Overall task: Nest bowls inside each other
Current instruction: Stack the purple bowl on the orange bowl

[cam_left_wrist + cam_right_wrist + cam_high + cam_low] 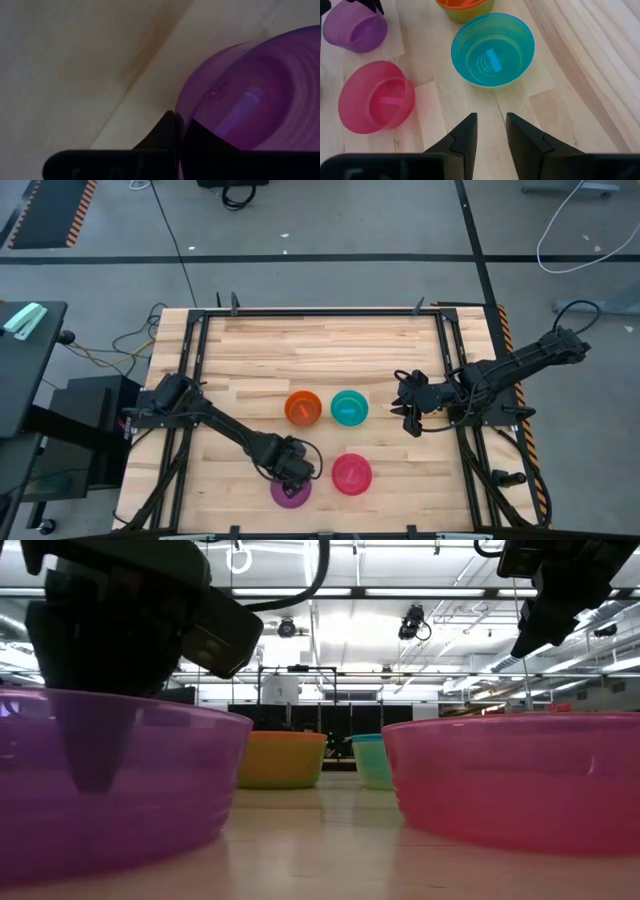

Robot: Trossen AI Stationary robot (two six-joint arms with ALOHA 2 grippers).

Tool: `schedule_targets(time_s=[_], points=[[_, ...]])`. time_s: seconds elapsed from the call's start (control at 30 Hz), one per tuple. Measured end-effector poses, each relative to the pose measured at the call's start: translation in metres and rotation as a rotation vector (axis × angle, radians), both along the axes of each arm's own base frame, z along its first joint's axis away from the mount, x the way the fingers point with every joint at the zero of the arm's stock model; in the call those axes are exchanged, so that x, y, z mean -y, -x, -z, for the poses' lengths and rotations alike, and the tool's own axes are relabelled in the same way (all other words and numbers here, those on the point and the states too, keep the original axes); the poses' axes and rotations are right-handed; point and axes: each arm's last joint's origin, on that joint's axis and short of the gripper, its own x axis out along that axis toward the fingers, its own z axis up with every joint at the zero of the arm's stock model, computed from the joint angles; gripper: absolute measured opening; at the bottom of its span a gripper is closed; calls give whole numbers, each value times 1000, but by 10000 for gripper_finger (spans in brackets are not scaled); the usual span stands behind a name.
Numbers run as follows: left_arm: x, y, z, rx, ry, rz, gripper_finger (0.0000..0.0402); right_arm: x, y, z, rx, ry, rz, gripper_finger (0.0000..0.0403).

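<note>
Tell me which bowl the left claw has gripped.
The purple bowl, nearest the table's front edge; the left claw pinches its rim. The other bowls sit untouched.

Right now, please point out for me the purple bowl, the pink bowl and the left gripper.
purple bowl (355,27): right wrist view, on its inner wall.
pink bowl (352,473): high view, on its inside bottom.
left gripper (297,471): high view, at the fingertips on the purple bowl's rim.

Grey floor (330,225) around my wooden table (320,345); ceiling strip lights (400,592) glow over dark racks (300,715) behind.
</note>
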Motion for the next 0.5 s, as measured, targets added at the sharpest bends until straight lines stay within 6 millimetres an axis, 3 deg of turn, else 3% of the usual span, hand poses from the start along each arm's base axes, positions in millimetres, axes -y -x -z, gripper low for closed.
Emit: schedule_targets(time_s=[0.5], points=[[-24,-6,1,-36,-22,76,11,0,0,0,3,10,6,111]])
